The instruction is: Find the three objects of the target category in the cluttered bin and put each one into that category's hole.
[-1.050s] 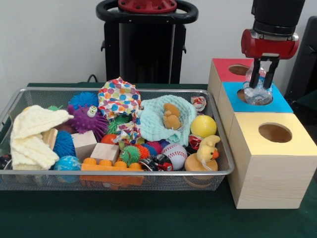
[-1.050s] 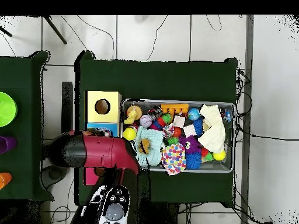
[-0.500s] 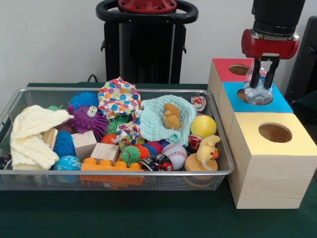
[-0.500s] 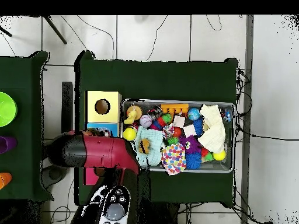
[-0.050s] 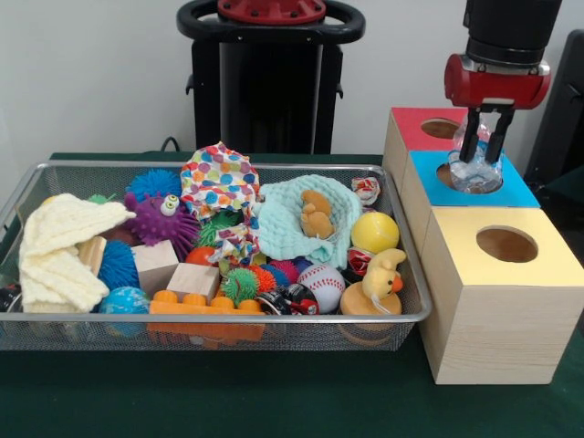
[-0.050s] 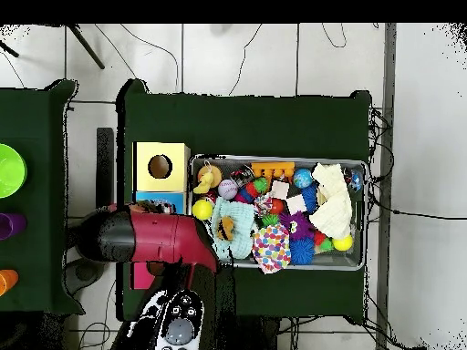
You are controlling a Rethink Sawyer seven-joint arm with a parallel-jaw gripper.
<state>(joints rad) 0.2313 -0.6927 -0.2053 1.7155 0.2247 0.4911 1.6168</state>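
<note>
In the front view my gripper (image 5: 484, 157) hangs over the round hole of the blue-topped box (image 5: 520, 190). Its two black fingers (image 5: 469, 144) straddle a clear, crinkled plastic bottle (image 5: 474, 175), which sits right at the hole's mouth. The gripper looks shut on that bottle. A red-topped box (image 5: 415, 128) stands behind the blue one and a yellow-topped box (image 5: 502, 274) in front of it. The wire bin (image 5: 210, 318) to the left holds many toys. In the overhead view the red arm (image 6: 150, 237) hides the gripper and part of the blue box.
The bin holds a baseball (image 5: 321, 283), a yellow ball (image 5: 375, 232), a purple spiky ball (image 5: 162, 219), wooden blocks (image 5: 192, 278), an orange brick (image 5: 196, 306), cloths and a yellow duck (image 5: 381, 274). In the overhead view the bin (image 6: 278, 161) lies right of the yellow box (image 6: 160, 167).
</note>
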